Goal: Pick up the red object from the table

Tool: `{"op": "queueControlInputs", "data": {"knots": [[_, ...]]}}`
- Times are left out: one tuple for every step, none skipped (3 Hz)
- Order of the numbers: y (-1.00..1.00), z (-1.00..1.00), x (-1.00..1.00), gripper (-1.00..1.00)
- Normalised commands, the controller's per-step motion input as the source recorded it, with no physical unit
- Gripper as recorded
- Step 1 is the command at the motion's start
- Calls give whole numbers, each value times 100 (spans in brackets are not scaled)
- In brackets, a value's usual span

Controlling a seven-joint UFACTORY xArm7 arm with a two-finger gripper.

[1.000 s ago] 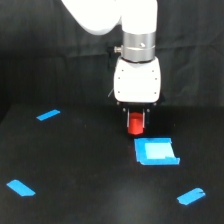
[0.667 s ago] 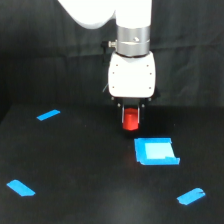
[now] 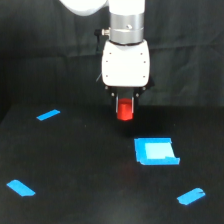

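Note:
The red object (image 3: 125, 110) is a small bright red-orange stubby block. It hangs between the dark fingers of my gripper (image 3: 125, 106), under the white wrist housing. The gripper is shut on it and holds it clear above the black table (image 3: 80, 170), up and to the exterior view's left of the flat blue square (image 3: 155, 151). The fingertips are mostly hidden against the dark backdrop.
Blue tape strips lie on the table at the exterior view's left rear (image 3: 48, 115), left front (image 3: 21, 188) and right front (image 3: 191, 196). A black wrinkled backdrop cloth (image 3: 40, 50) hangs behind the table.
The gripper has risen with the red object in it and drifted slightly to the exterior view's left. The block now sits higher above the table.

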Motion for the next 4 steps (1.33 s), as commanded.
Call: {"op": "queueControlInputs", "data": {"knots": [[13, 98, 3, -99], [9, 100, -1, -100], [5, 91, -7, -100], [-8, 43, -10, -100]]}}
